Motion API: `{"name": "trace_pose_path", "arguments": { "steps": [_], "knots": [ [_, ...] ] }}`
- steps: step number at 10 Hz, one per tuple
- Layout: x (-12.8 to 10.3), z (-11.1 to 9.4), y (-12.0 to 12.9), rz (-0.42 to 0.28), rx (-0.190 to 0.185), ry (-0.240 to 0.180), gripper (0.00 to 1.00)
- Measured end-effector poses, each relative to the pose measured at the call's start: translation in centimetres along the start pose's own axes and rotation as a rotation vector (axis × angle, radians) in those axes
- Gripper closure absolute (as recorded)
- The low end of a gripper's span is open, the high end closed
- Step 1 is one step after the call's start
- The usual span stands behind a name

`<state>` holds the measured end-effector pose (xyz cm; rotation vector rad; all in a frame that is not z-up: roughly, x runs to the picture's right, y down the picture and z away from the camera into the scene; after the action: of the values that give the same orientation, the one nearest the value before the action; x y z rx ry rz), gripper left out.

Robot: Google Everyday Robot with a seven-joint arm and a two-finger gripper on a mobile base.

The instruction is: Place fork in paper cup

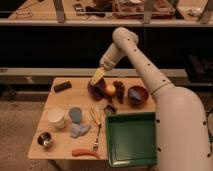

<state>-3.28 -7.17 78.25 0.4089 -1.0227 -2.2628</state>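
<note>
Hovering gripper (97,76) above dark bowl (94,91), seemingly empty | fork (97,138) on table (60,146)

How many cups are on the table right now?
3: the white paper cup near the left edge, the blue-grey cup beside it, the steel cup front-left. The pincer hovers over the dark bowl at the back.

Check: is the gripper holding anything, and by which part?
Nothing held. The gripper hangs open over the dark bowl at the far side; the fork lies near the front edge.
</note>
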Motion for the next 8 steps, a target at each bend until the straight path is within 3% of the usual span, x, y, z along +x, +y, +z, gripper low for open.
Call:
{"name": "trace_pose_path", "arguments": {
  "steps": [2,4,6,8],
  "knots": [
    [-0.3,-0.3,-2.0,0.075,-0.149,-0.101,0.20],
    [-1.6,-1.4,-4.8,0.153,-0.268,-0.165,0.20],
    [-2.4,-1.7,-7.0,0.194,-0.347,-0.200,0.20],
    [-3.2,-2.0,-7.6,0.216,-0.390,-0.213,0.20]
  ]
}}
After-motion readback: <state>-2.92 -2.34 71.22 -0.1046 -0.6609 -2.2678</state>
